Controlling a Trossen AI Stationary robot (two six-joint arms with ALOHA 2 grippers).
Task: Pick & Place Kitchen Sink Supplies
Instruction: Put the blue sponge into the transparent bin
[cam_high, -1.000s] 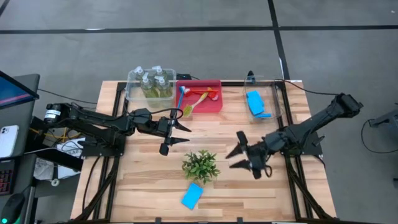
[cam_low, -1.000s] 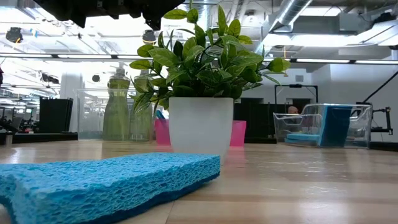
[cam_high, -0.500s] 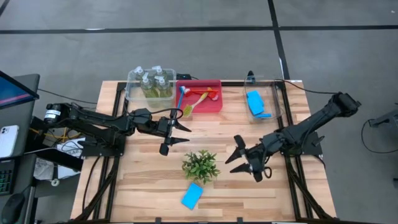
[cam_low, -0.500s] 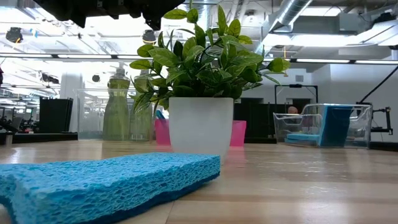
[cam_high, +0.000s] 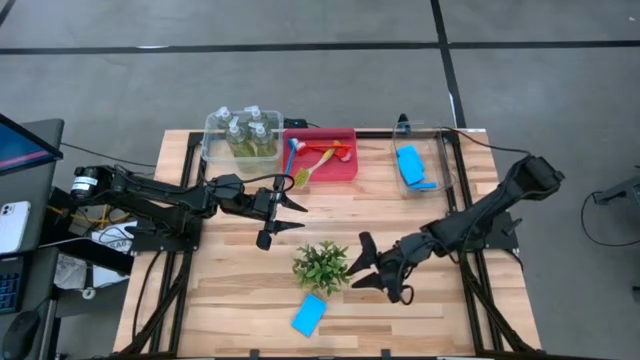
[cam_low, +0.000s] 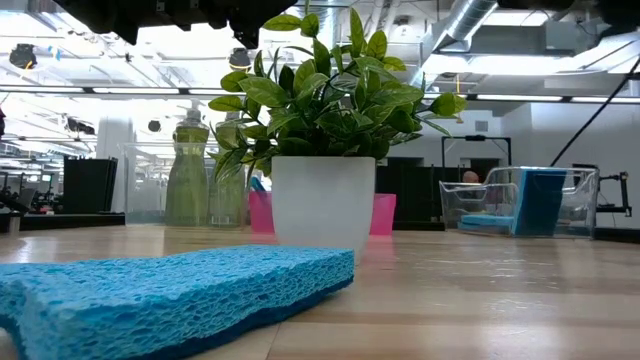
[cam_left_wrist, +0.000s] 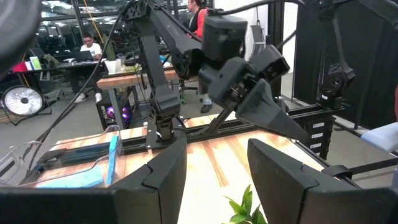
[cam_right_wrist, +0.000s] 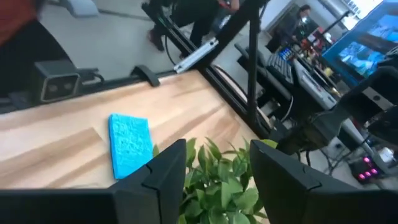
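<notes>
Wooden slats make up the table, and on its near part lies one light-blue sponge, alone and flat. It lies a little ahead of the right gripper and below it, with the small plant just beside the fingertips, between the gripper and the table's middle. The fingers of this gripper are spread and hold nothing; I judge it is reaching toward the plant, still well above the table. Behind that arm the clear bin already keeps other blue sponges, so the loose one probably belongs there. The left gripper waits over the table near the red bin with brushes, its fingers apart and empty. Bottles stand in another clear bin.
</notes>
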